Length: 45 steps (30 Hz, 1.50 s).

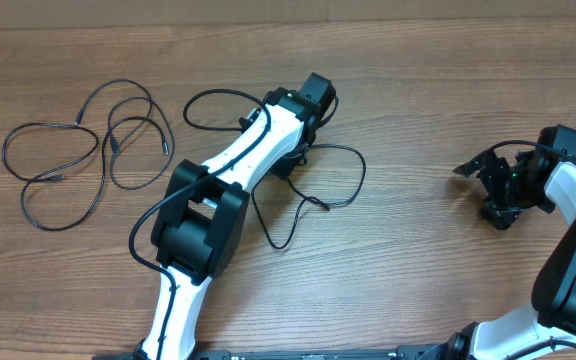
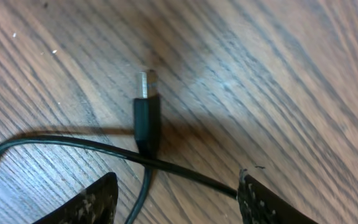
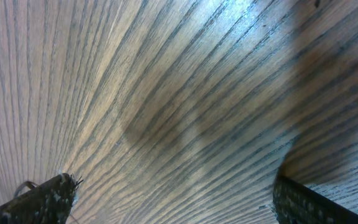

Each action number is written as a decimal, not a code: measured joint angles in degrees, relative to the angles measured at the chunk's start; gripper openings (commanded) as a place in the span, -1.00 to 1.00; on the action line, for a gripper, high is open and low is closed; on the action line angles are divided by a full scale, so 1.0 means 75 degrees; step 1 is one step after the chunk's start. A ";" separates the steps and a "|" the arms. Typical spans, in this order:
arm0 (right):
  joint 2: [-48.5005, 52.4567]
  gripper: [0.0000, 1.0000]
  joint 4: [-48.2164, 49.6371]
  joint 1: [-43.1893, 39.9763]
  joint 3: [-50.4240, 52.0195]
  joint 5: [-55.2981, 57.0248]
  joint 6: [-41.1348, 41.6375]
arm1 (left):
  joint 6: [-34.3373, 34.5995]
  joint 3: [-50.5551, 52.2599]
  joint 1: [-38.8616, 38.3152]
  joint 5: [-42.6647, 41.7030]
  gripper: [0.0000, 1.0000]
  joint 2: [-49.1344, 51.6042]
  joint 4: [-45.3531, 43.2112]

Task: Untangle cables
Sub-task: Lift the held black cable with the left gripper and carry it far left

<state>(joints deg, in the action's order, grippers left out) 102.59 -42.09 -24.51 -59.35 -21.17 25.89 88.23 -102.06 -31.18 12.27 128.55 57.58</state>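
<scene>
One thin black cable lies in loose loops on the wooden table at the centre, running under my left arm. In the left wrist view its plug lies flat with the metal tip pointing away, and a strand crosses over the base of its cable. My left gripper hovers low over this crossing, open, with the strand running between the fingers and touching the right fingertip. More cables lie looped together at the far left. My right gripper is open over bare wood, seen in the overhead view at the right.
The wooden table is bare between the centre cable and the right arm. My left arm lies diagonally across the centre and hides part of the cable below it.
</scene>
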 measured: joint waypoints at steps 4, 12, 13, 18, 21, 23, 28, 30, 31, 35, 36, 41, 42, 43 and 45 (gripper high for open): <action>0.0000 1.00 0.0003 0.0000 0.0000 0.0003 0.0000 | 0.0455 0.0338 0.0032 0.0038 0.12 0.0000 -0.0323; 0.0000 1.00 0.0003 0.0000 0.0000 0.0000 0.0006 | 0.0775 0.0711 0.0114 0.0140 -0.87 -0.0023 -0.0664; 0.0000 1.00 0.0006 0.0000 0.0000 0.0003 0.0003 | 0.0772 0.0711 0.0122 0.0152 -0.92 -0.0023 -0.0682; 0.0000 1.00 0.0009 0.0003 0.0000 0.0003 0.0000 | 0.0160 0.0717 0.0128 0.0201 -0.92 -0.0023 -0.0927; 0.0000 1.00 0.0003 0.0000 0.0000 0.0003 0.0006 | -0.0577 0.0720 0.0128 0.0195 -0.92 -0.0023 -0.1172; 0.0000 1.00 0.0003 0.0003 0.0000 0.0003 0.0006 | -0.1183 0.0714 0.0128 0.0189 -0.92 -0.0023 -0.1276; 0.0000 0.99 0.0003 0.0000 0.0000 0.0003 0.0003 | -0.2932 0.0323 0.0128 0.0157 -0.92 -0.0023 -0.1227; 0.0000 1.00 0.0003 0.0003 0.0000 0.0006 0.0003 | -0.3646 -0.0017 0.0128 0.0154 -0.92 -0.0044 -0.1236; 0.0000 1.00 0.0006 0.0000 0.0000 0.0003 0.0003 | -0.4022 -0.0169 0.0143 0.0160 -0.92 -0.0090 -0.1236; 0.0000 1.00 0.0003 0.0000 0.0000 0.0003 0.0006 | -0.5986 -0.0554 0.0201 0.0265 -0.92 -0.0571 -0.1227; 0.0000 1.00 0.0006 0.0000 0.0000 0.0000 0.0003 | -0.6449 -0.0632 0.0224 0.0323 -0.92 -0.0729 -0.1230; 0.0000 1.00 0.0003 0.0000 0.0000 0.0006 0.0003 | -0.8722 -0.0906 0.0434 0.0810 -0.92 -0.1746 -0.1259; 0.0000 1.00 0.0006 0.0003 0.0000 0.0003 0.0000 | -0.9119 -0.0915 0.0498 0.0950 -0.92 -0.1955 -0.1256; 0.0000 1.00 0.0006 0.0000 0.0000 0.0000 0.0003 | -0.9489 -0.0921 0.0574 0.1093 -0.92 -0.2171 -0.1256; 0.0000 1.00 0.0003 0.0000 0.0000 0.0003 0.0003 | -1.0182 -0.0944 0.0775 0.1419 -0.92 -0.2597 -0.1259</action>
<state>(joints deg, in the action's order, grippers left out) 102.59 -42.06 -24.51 -59.35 -21.15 25.91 11.86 -109.14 -25.36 22.92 109.08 48.14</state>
